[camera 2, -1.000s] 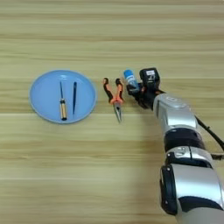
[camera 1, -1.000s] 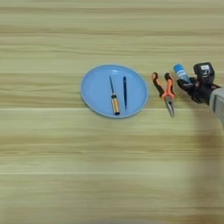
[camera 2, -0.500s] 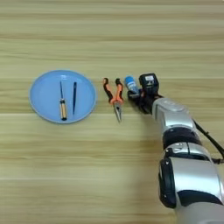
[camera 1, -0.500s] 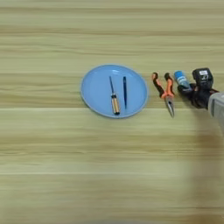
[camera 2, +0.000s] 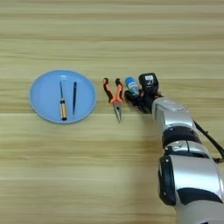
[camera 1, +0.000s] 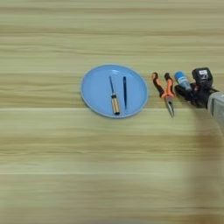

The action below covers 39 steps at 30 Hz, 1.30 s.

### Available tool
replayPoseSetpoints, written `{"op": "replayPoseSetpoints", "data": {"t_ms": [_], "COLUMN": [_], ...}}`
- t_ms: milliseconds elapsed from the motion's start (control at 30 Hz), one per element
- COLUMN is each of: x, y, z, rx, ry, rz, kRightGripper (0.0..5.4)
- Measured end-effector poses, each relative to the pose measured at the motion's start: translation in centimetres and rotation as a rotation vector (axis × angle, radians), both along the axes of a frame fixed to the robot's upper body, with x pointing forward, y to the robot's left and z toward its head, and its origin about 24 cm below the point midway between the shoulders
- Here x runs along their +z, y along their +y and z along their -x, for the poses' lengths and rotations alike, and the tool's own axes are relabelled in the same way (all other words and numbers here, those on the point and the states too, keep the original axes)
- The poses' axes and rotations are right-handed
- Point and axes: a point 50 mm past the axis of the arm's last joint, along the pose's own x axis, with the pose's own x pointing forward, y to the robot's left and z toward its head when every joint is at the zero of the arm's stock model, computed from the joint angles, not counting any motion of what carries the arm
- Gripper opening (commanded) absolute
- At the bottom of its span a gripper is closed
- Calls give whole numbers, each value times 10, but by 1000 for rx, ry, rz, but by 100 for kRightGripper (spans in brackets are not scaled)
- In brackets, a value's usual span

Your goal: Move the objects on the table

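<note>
Your hand (camera 2: 136, 97) sits right at the tube (camera 2: 131, 85), can't tell if it's pinching, with pliers (camera 2: 114, 95) just past and plate (camera 2: 43, 109) further left.

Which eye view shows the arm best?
The right eye view: the silver arm shows whole, from the bottom edge up to the claw by the tube. The left eye view shows only its tip at the right edge.

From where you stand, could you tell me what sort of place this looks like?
Probably a workbench or test table: a broad wooden table holding needle-nose pliers and a light-blue plate carrying a thin screwdriver, with the right end effector beside a small capped tube.
</note>
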Motion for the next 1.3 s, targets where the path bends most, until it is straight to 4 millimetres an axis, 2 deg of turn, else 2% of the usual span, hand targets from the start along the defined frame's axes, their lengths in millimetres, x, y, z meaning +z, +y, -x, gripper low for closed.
{"op": "replayPoseSetpoints", "data": {"t_ms": [233,633,733,833,933,1100,1300], "x": [3,22,34,43,57,60,63], "y": [0,0,0,2,13,38,48], "z": [-1,-9,-13,-15,-18,-13,-9], "rx": [-4,-10,-12,-1,54,188,251], "ry": [-13,-119,-190,-244,-347,-408,-438], "rz": [-8,-30,-45,-52,-49,-86,-94], "kRightGripper": [366,498,534,538,538,538,538]}}
